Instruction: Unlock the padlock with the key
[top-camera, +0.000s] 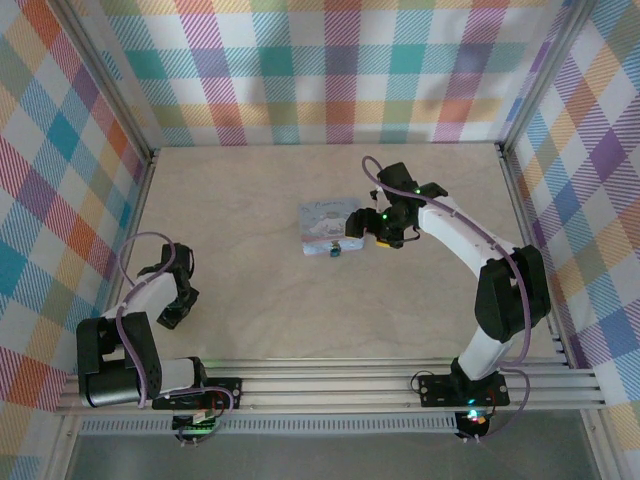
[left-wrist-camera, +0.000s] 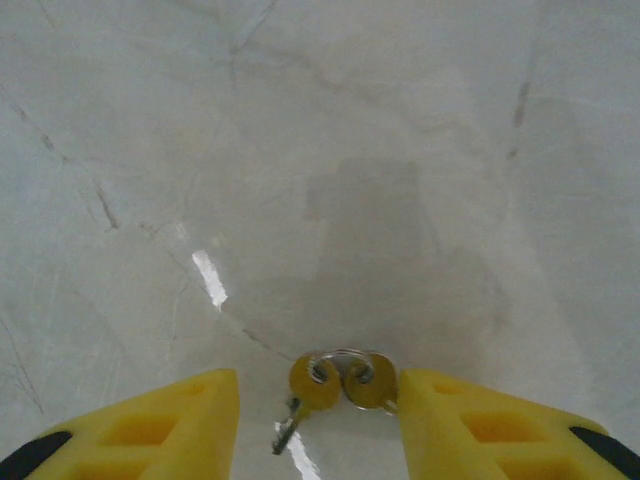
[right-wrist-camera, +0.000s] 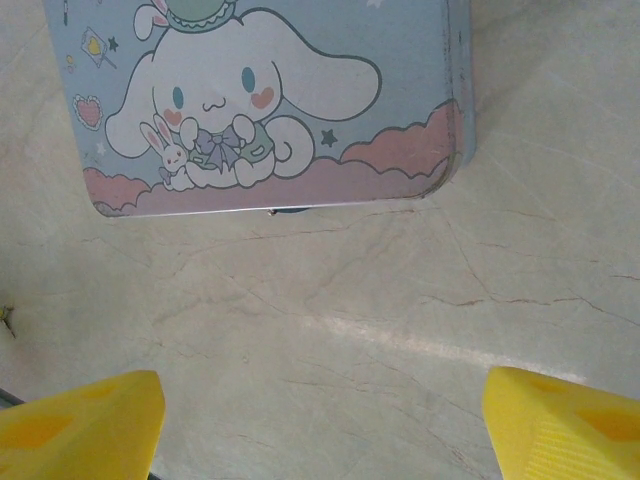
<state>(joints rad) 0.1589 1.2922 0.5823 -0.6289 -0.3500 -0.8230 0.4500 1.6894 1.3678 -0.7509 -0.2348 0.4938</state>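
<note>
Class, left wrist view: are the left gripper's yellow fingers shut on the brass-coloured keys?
No, the left gripper is open; the two brass-coloured keys lie on the pale table between its fingers.

padlock (top-camera: 332, 251): too small for detail | tin box (right-wrist-camera: 270, 100): cropped at top edge

A robotics lab test cell: a pale tabletop (top-camera: 260, 320) boxed by plaid fabric walls (top-camera: 340, 70) at 9, 12 and 3 o'clock, an aluminium rail (top-camera: 330, 385) at 6 o'clock carrying the left arm (top-camera: 140, 305) and right arm (top-camera: 460, 235)
</note>
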